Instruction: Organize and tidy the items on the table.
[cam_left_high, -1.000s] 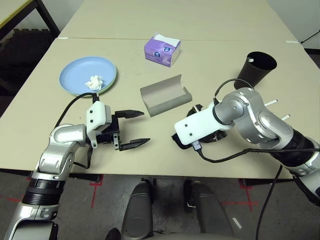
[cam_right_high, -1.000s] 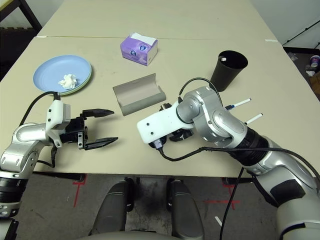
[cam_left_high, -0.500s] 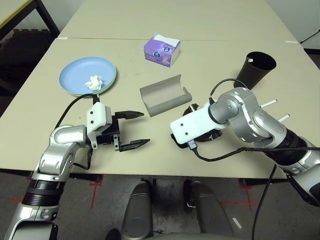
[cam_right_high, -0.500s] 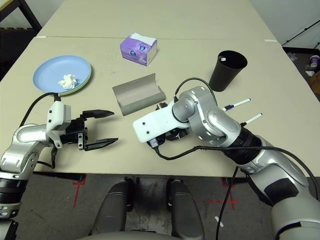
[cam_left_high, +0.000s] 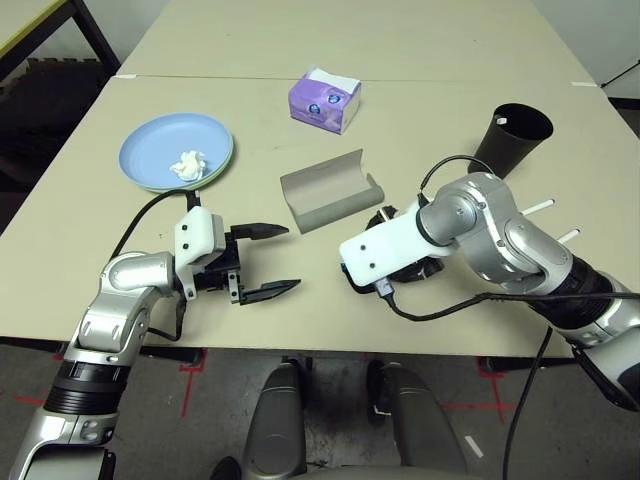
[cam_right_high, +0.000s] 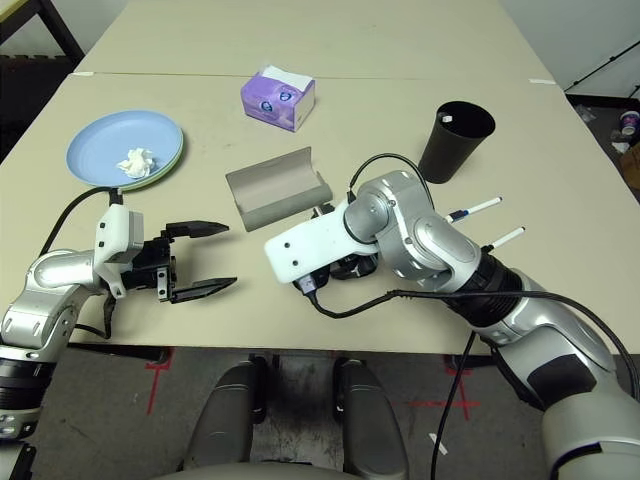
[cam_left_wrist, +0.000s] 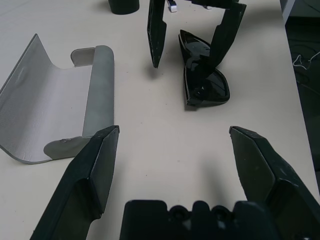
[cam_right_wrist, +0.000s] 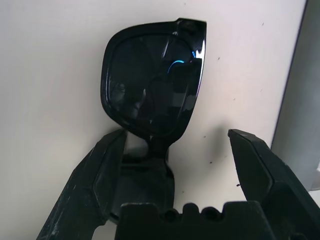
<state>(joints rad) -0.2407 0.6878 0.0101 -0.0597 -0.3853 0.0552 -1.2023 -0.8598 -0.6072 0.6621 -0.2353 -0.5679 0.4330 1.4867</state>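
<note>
Now my right gripper (cam_right_wrist: 172, 150) hangs open astride the sunglasses (cam_left_wrist: 202, 75) near the table's (cam_left_high: 400, 60) front edge, ready to pinch them for the case (cam_left_high: 330, 190), left gripper (cam_left_high: 268, 260) open, idle.

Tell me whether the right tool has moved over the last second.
Yes. The right tool has shifted toward the robot's left, closer to the open glasses case, and now straddles the sunglasses.

Silver jointed forearms (cam_left_high: 520, 245), white wrist housings (cam_left_high: 385, 255), black cables, black two-fingered tools (cam_left_high: 262, 260).
</note>
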